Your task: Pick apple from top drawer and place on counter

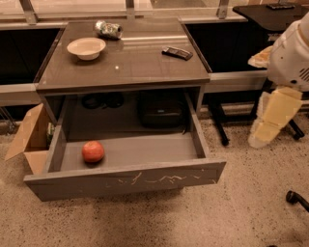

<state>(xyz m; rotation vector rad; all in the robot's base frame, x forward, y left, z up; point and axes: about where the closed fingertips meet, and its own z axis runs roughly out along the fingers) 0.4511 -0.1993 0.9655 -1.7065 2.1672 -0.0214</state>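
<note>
The apple (92, 151), small and red-orange, lies on the floor of the open top drawer (130, 181), towards its left side. The drawer is pulled fully out, and its scuffed grey front panel faces me. The counter (130, 62) is the glossy brown-grey top of the cabinet above it. My gripper is in view. My white arm (277, 113), with the gripper's cream fingers, shows at the right edge, well right of the drawer and apart from it.
On the counter stand a cream bowl (86, 47), a crushed can (108, 29) and a dark remote (176, 52). A cardboard box (30, 136) sits left of the cabinet. A black bag (161, 110) lies in the back of the drawer. A black desk (270, 10) is at the right.
</note>
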